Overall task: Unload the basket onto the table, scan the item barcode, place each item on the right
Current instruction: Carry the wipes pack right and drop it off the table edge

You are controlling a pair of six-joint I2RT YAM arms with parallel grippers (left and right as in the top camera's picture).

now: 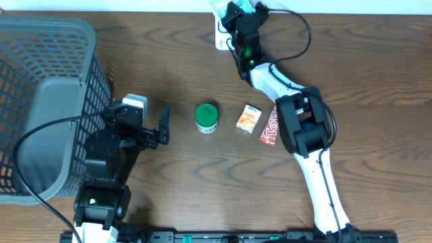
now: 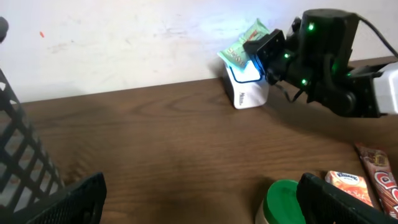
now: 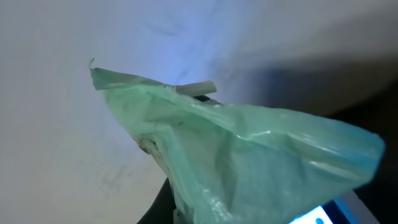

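**While the scanner glows blue, a green packet hangs above it**

Where the table [image 1: 378, 67] meets the pale wall at the back, the right gripper [image 2: 266, 51] is pressed together on a green packet [image 2: 241, 48], pinching it by one end. The packet is crinkled and shiny, and it sits just above the white scanner [image 2: 244, 92], which stands upright against the wall with a blue light on its top face. In the right wrist view the packet fills most of the picture, and a small patch of blue shows in the bottom corner. Whether the packet touches the scanner cannot be told.

The left gripper [image 2: 199, 208] is high over the wood left of the middle, its fingers [image 2: 68, 199] spread wide and holding nothing. A grey mesh basket [image 1: 40, 101] stands just to its left.

Between the two arms, in a rough row across the middle of the table, lie a small tub with a green lid [image 1: 206, 117], an orange box [image 1: 249, 118] and a red snack bar [image 1: 270, 127]. The snack bar lies partly under the right arm in the overhead view. A black cable [image 1: 300, 27] loops from the right arm's wrist.
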